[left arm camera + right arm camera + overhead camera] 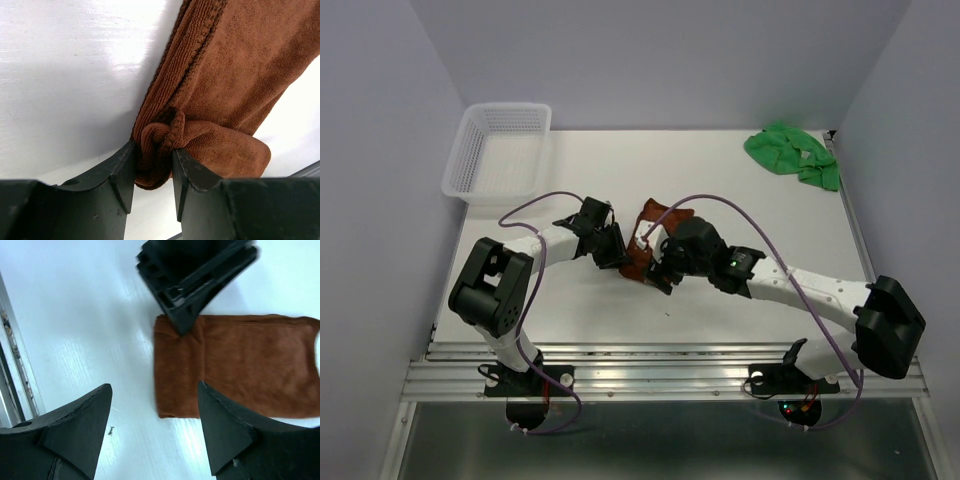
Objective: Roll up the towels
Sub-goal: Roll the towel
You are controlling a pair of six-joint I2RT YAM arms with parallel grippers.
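A brown towel (642, 252) lies folded flat in the middle of the white table, mostly hidden under the two wrists. My left gripper (154, 170) is shut on a bunched corner of the brown towel (225, 85) at its near-left end. My right gripper (155, 412) is open and empty, hovering well above the towel's (235, 365) other near corner, with the left gripper (195, 285) visible beyond it. A green towel (790, 153) lies crumpled at the far right of the table.
A white plastic basket (500, 150) stands at the far left corner of the table (700, 160). The table's metal front rail (670, 365) runs along the near edge. Purple cables loop over both arms.
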